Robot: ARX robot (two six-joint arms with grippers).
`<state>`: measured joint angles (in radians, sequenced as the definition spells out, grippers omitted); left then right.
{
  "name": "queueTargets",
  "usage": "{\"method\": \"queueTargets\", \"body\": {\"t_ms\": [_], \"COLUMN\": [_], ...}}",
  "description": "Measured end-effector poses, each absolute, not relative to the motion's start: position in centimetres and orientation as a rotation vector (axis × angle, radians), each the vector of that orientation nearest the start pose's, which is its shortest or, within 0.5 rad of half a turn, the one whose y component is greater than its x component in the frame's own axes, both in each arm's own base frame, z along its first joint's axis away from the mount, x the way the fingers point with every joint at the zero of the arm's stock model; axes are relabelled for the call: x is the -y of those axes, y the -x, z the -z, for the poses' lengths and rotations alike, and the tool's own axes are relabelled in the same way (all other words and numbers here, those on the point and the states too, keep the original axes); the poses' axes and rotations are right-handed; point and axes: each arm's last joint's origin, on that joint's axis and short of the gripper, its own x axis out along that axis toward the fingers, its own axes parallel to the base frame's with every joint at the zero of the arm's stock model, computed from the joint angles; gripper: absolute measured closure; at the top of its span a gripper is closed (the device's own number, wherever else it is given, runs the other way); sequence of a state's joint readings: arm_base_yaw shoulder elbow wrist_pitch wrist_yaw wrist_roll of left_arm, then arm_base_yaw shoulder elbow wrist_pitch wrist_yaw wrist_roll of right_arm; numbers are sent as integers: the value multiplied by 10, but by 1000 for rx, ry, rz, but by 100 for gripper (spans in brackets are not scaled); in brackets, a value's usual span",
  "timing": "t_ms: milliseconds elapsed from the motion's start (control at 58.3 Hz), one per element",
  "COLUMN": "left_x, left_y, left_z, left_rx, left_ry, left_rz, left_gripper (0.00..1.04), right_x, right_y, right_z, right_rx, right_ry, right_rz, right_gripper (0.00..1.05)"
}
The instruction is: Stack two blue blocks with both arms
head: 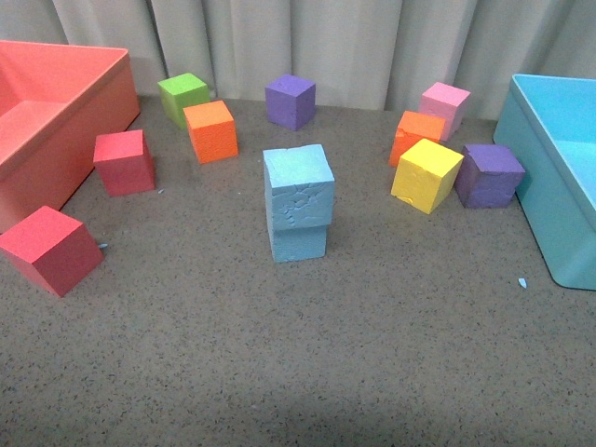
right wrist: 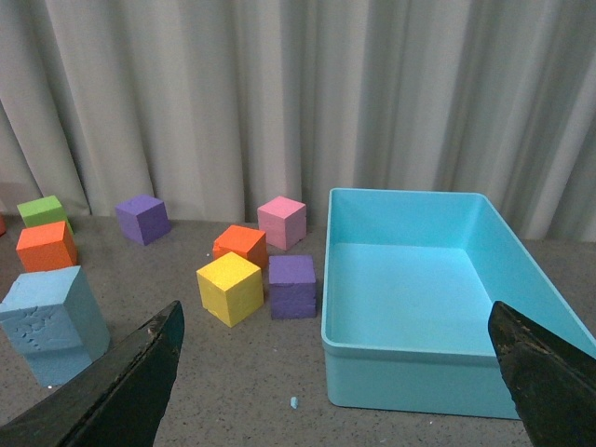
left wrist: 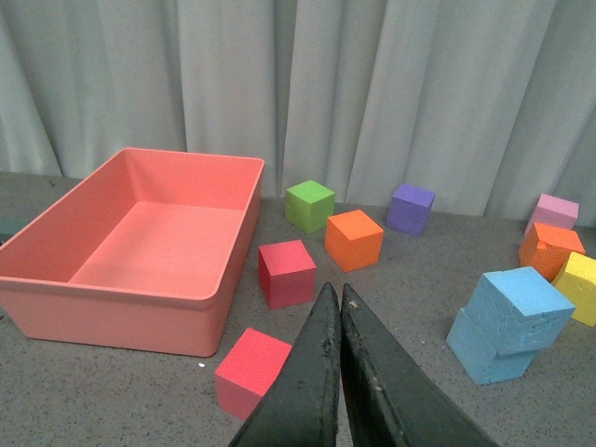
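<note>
The two blue blocks stand stacked mid-table in the front view. The cracked, pitted block sits on top, slightly twisted and overhanging the smooth block under it. Neither arm shows in the front view. In the left wrist view my left gripper is shut on nothing, well short of the stack and apart from it. In the right wrist view my right gripper is wide open and empty, with the stack off to one side beyond one finger.
A salmon bin stands at the left and a turquoise bin at the right. Two red cubes, a green cube, orange cubes, purple cubes, yellow and pink cubes ring the stack.
</note>
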<state>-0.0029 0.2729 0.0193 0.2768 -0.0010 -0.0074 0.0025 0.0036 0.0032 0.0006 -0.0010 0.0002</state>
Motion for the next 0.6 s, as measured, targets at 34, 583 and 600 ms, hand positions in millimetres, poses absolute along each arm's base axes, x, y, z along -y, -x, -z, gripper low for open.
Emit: {"method": "queueTargets", "body": {"t_ms": [34, 583, 600], "left_x": [0, 0, 0], "left_y": [-114, -97, -97], "left_z": [-174, -170, -170], "left_rx": [23, 16, 16], "left_ry": [7, 7, 7], "left_rz": [2, 2, 2], "left_gripper": [101, 101, 101], "right_x": [0, 0, 0], "right_y": [-98, -98, -98], "right_z": [-164, -164, -164], "right_rx": [0, 0, 0], "right_ry": [0, 0, 0], "right_rz": [-3, -4, -4], "right_gripper": [9, 9, 9]}}
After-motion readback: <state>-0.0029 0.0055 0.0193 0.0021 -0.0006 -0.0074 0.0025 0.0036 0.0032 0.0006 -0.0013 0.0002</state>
